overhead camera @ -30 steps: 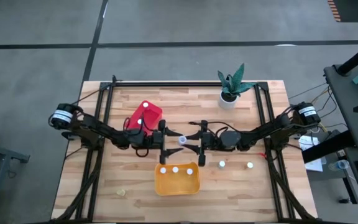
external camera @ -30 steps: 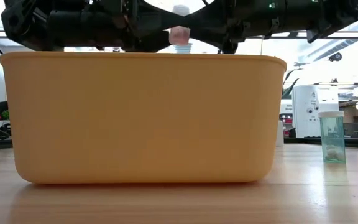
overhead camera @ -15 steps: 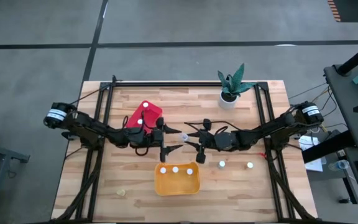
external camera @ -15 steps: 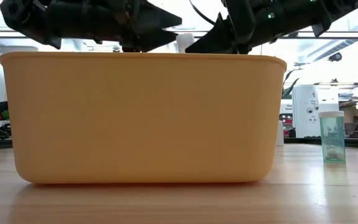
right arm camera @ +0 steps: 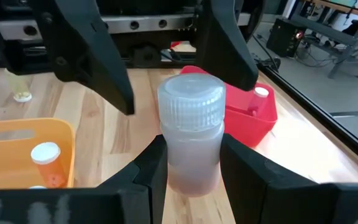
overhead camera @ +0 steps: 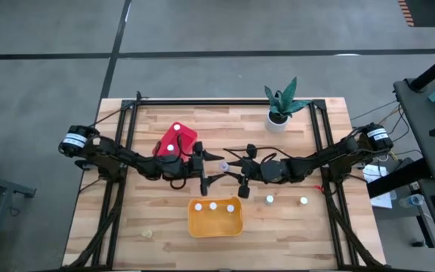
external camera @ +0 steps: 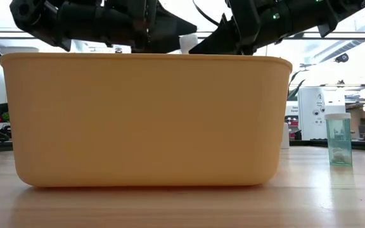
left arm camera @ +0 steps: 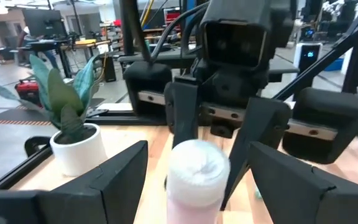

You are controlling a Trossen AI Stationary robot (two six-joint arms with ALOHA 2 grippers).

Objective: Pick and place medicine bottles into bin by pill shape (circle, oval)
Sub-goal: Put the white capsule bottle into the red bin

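Observation:
A small bottle (overhead camera: 223,165) with a white ribbed cap and a pale pink body is held upright above the table's middle, between my two grippers. My right gripper (overhead camera: 233,168) is shut on it and comes from the table's right. My left gripper (overhead camera: 211,168) is open. Its fingers (left arm camera: 120,177) stand wide on either side of the bottle (left arm camera: 194,177) and do not touch it. The yellow-orange tub (overhead camera: 215,221) near the front holds three white-capped bottles. The red tub (overhead camera: 178,137) holds two white-capped bottles (overhead camera: 169,148). My right gripper pinches the bottle's body just below the cap (right arm camera: 191,167) between its two fingers (right arm camera: 151,168). The fingers come level from the table's right. The bottle stands upright in the hold, cap up, lifted clear of the table.
Two more bottles (overhead camera: 269,199) (overhead camera: 303,201) stand on the table right of the yellow-orange tub; one shows in the low view (external camera: 339,139). A small pale bottle (overhead camera: 146,233) is near the front left. A white pot with a green plant (overhead camera: 278,117) stands at the far right.
The bottle and my right gripper have come down; in the low view its cap now shows just above the yellow-orange tub's rim. The bottle has also shifted slightly toward the table's far edge. My right gripper has turned about its wrist.

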